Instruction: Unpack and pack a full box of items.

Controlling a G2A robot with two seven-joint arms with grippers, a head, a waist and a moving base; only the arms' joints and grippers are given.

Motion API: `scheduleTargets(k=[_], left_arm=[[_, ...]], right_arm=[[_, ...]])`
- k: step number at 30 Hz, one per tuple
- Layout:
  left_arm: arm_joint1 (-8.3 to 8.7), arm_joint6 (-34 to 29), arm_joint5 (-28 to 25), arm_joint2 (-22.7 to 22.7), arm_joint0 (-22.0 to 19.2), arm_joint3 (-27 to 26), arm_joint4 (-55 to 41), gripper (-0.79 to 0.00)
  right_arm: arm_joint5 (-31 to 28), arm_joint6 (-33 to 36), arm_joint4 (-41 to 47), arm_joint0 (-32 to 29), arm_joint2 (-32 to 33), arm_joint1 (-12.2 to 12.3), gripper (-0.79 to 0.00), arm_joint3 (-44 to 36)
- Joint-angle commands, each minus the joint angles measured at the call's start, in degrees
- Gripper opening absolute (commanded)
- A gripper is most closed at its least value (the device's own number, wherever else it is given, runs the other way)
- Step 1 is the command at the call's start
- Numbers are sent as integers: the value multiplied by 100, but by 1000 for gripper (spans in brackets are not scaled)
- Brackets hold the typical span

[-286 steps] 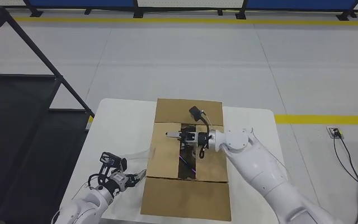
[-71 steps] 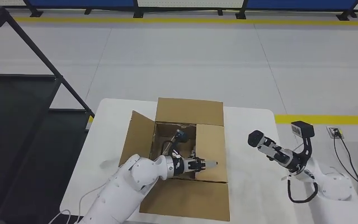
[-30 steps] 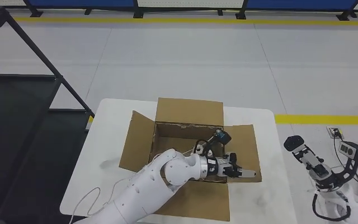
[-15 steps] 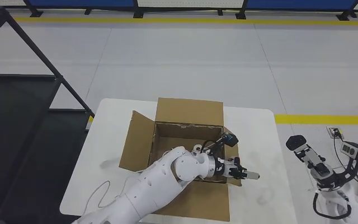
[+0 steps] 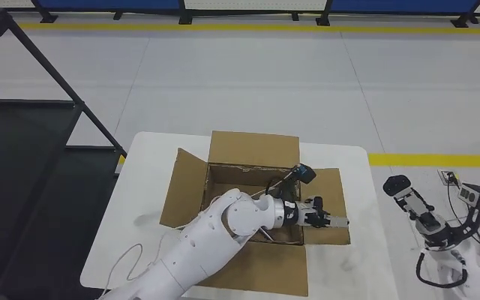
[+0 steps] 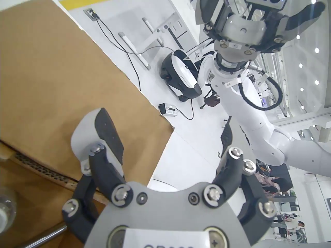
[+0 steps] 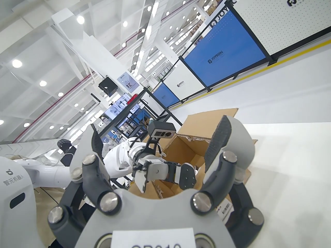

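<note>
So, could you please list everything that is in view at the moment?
Cardboard box: one, brown, on the table, top flaps folded open.
Table: one, white, under the box.
Floor lines: two, yellow, one off the table's right side, one along the far barrier.
Black frame: one, left of the table.
Left hand: one, open, above the box's right flap.
Right hand: one, open, raised off the table's right side.

My arms are glossy white shells trailing black cables. My left gripper has white-backed fingers, black pads, silver screws.
</note>
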Motion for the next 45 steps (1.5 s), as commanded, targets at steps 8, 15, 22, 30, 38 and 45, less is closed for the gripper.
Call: scheduleTargets(k=[8, 15, 22, 30, 38, 45], left_arm=[[687, -211, 474, -1790, 1385, -2033, 703, 0], [1059, -321, 744, -3266, 2793, -3668, 991, 0], [1253, -214, 683, -4408, 3882, -4615, 926, 0], [1283, -299, 572, -4571, 4052, -4729, 829, 0], [1287, -154, 630, -4576, 4106, -4669, 795, 0], [1332, 211, 714, -5003, 4303, -4679, 384, 0]], right_arm=[[685, -82, -1110, 413, -298, 29, 0, -388], [1225, 53, -2143, 879, -899, 31, 0, -605], [1524, 376, -2396, 1202, -1451, 20, 0, -664], [1524, 376, -2396, 1202, -1451, 20, 0, -664], [1595, 730, -3187, 1432, -2044, 10, 0, -994], [1879, 1425, -5104, 2097, -3253, -52, 0, -1357]])
